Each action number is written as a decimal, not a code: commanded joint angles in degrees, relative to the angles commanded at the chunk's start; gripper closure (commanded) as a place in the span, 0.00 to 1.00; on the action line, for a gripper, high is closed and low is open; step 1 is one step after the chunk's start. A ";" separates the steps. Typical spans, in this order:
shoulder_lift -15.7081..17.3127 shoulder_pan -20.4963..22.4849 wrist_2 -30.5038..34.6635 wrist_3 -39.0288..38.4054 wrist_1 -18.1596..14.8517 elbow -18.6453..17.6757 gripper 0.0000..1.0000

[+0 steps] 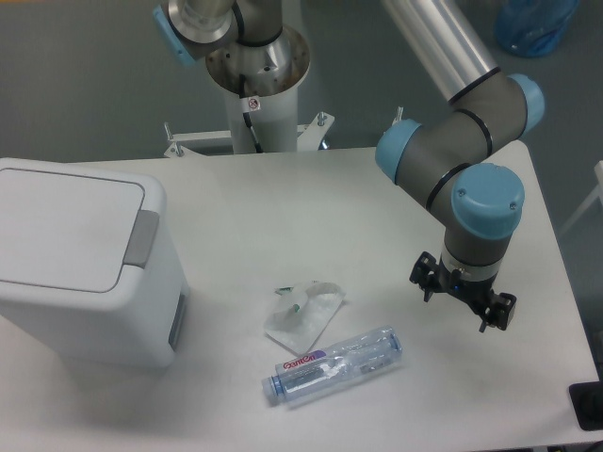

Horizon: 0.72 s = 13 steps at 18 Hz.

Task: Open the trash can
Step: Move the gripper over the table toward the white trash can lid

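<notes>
The trash can [80, 273] is a large white boxy bin at the table's left edge. Its flat lid [61, 226] lies shut. A grey push tab [142, 237] sits at the lid's right rim, and a grey slot [177, 320] is on the right side wall. My gripper [464, 294] hangs at the right side of the table, pointing straight down, far from the bin. Its fingers show below the blue-capped wrist, spread open. Nothing shows in its hold.
A crumpled clear plastic wrapper [303, 314] and a clear plastic bottle [334, 365] lying on its side are on the table between the bin and my gripper. The arm's base column [256, 80] stands at the back edge.
</notes>
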 joint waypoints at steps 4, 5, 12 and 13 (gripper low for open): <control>0.18 0.00 0.09 -0.18 0.00 -0.09 0.00; 0.26 -0.09 0.00 -0.26 -0.09 -0.09 0.00; 0.79 -2.02 -0.53 -4.57 -0.26 -0.09 0.00; 0.79 -2.37 -0.53 -5.18 -0.35 -0.09 0.00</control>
